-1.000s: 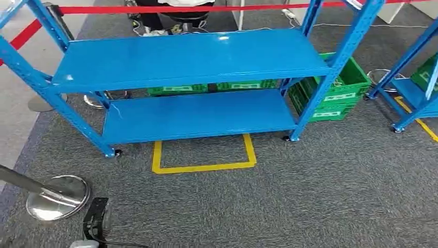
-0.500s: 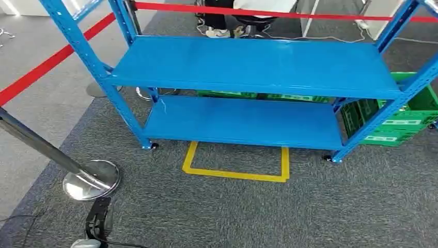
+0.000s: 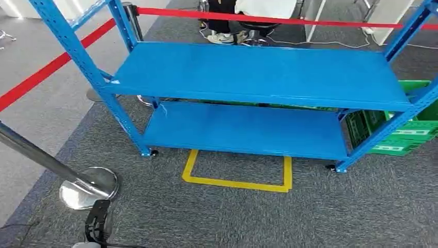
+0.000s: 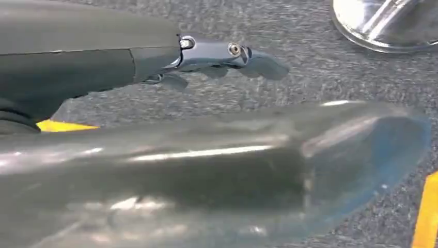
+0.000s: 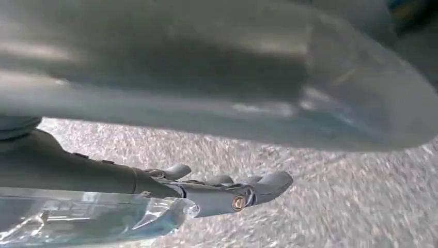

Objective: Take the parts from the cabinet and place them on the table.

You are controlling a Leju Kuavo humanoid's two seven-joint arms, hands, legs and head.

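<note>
A blue cabinet stood ahead on grey carpet, its shelves bare. The left hand hung over carpet, fingers extended, apparently holding nothing; the right hand likewise. Green crates sat behind, right.

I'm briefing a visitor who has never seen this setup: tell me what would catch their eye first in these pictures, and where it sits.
The blue metal rack dominates the middle of the head view, its two shelves bare. On the grey carpet just in front of it lies a yellow tape outline, and a red barrier tape runs along the left and behind. Green crates sit at the rack's right end.
</note>
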